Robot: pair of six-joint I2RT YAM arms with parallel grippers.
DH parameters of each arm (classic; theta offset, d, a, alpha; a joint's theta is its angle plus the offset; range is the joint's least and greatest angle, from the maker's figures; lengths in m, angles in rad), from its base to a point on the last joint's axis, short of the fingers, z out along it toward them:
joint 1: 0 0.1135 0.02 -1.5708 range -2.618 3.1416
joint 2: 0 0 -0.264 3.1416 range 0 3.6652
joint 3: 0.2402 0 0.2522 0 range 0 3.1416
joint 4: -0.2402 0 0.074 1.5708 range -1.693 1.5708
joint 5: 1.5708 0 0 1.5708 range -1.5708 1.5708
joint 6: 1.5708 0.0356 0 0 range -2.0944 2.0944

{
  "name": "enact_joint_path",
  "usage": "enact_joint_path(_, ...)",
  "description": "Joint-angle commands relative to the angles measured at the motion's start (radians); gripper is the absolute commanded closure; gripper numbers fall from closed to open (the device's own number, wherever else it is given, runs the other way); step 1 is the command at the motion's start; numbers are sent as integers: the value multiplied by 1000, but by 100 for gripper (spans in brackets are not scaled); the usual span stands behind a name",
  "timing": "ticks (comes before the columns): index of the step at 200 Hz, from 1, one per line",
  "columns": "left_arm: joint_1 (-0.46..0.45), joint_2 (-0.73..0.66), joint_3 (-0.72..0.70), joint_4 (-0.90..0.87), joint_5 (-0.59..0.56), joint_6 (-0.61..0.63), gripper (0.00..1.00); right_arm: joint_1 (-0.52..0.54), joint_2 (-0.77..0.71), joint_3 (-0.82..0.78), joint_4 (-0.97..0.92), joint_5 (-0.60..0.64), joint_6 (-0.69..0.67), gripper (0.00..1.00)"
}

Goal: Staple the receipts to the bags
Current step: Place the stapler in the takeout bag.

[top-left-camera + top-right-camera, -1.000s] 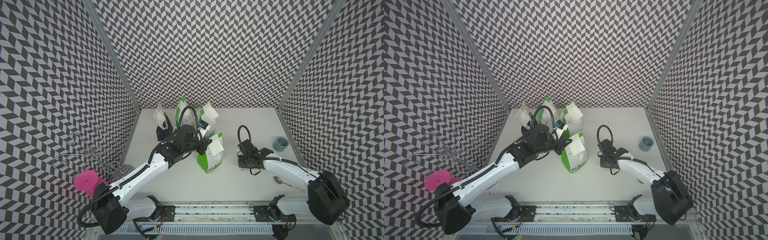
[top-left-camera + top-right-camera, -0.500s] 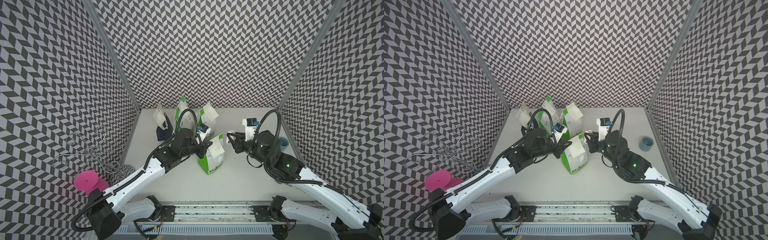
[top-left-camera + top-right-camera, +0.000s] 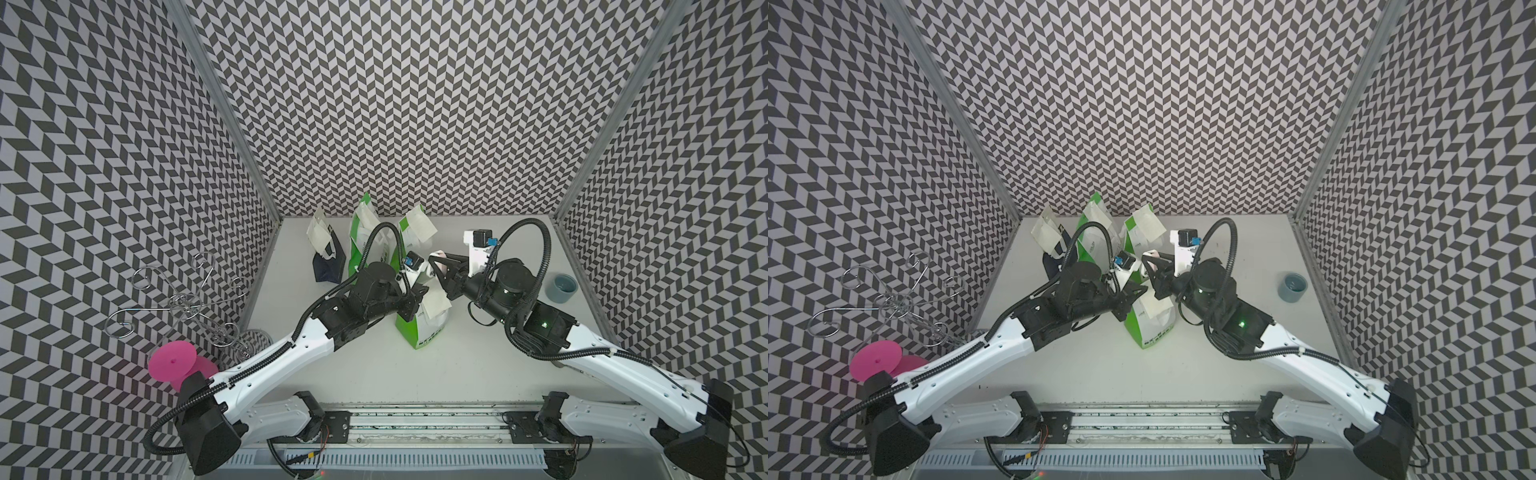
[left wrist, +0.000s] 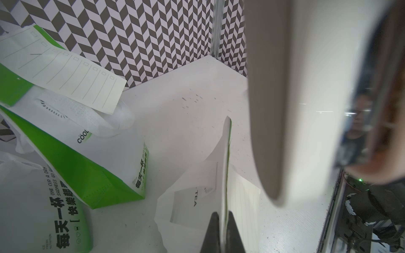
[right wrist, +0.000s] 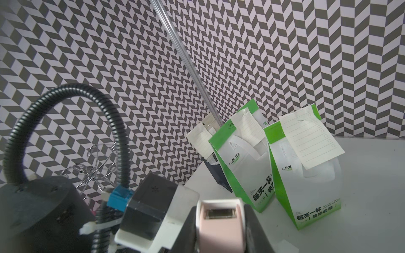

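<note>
My left gripper (image 4: 222,219) is shut on the top edge of the front green-and-white bag (image 3: 422,336), pinching a cream receipt (image 4: 245,197) against it. My right gripper (image 5: 219,221) is shut on the pinkish-white stapler (image 5: 219,230), held just above and behind that bag's top (image 3: 438,255). In the left wrist view the stapler (image 4: 285,87) looms blurred beside the bag edge, apart from it. Against the back wall stand two green bags (image 5: 241,164) (image 5: 306,186) and a navy bag (image 3: 328,266), each with a receipt (image 5: 311,135) hanging at its top.
A grey-blue cup (image 3: 561,288) stands near the right wall. A wire rack (image 3: 187,303) and a pink spool (image 3: 172,365) sit inside the left wall. The table (image 3: 478,365) is white and walled on three sides.
My right arm has risen from the table at the right and swung toward the front bag with the stapler. The left gripper keeps its hold on the bag top, barely moved.
</note>
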Motion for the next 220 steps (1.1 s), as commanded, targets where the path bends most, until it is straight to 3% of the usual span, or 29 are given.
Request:
enact_joint_path(1, -11, 0, 12, 32, -27, -6, 100, 8, 23, -8, 98, 52, -2, 88)
enact_joint_path(151, -13, 3, 13, 32, -25, -2, 100, 70, 58, -82, 95, 182, -63, 88)
enact_joint_path(220, -11, 19, 27, 25, 27, -11, 100, 82, 25, -131, 127, 226, -96, 87)
